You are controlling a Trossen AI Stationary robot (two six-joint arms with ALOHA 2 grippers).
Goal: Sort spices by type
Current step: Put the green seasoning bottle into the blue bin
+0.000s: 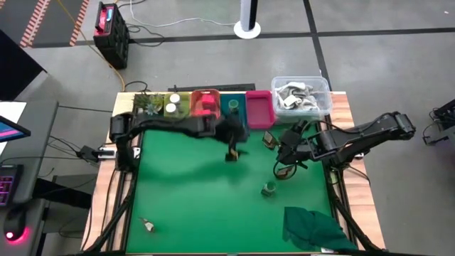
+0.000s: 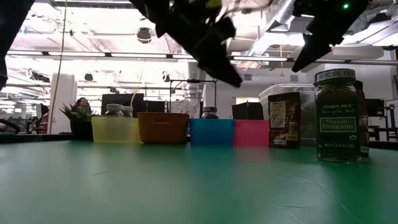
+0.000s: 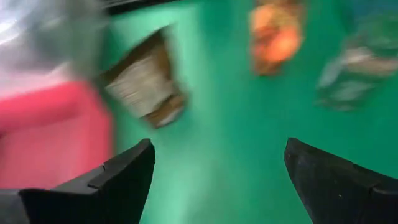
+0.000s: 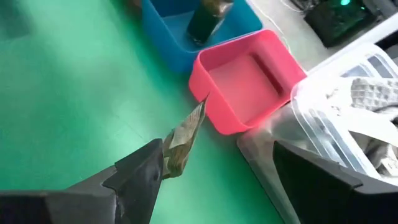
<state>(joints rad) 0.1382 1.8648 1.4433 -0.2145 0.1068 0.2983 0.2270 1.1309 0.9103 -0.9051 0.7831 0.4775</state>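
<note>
My left gripper (image 1: pixel 231 152) (image 3: pixel 217 162) hangs open and empty above the green mat, just on the near side of the blue tray (image 1: pixel 232 107). My right gripper (image 1: pixel 286 152) (image 4: pixel 217 149) is open above a dark brownish sachet (image 1: pixel 269 139) (image 4: pixel 183 140), which stands on its edge near the pink tray (image 4: pixel 245 81). A green-lidded oregano jar (image 1: pixel 268 188) (image 2: pixel 336 115) stands upright on the mat. Another small dark item (image 1: pixel 284 171) sits between that jar and the right gripper. A dark jar (image 4: pixel 208 18) stands in the blue tray. My right gripper has both fingers well above the sachet's upper edge (image 4: pixel 186 134), coming from above on a slant.
A row of trays lines the far edge: yellow (image 1: pixel 173 104) with white-capped jars, orange-red (image 1: pixel 205 103), blue and pink (image 1: pixel 259 108). A clear tub (image 1: pixel 300 96) stands to their right. A dark green cloth (image 1: pixel 313 226) lies at the near right, and a tiny item (image 1: pixel 148 226) at the near left.
</note>
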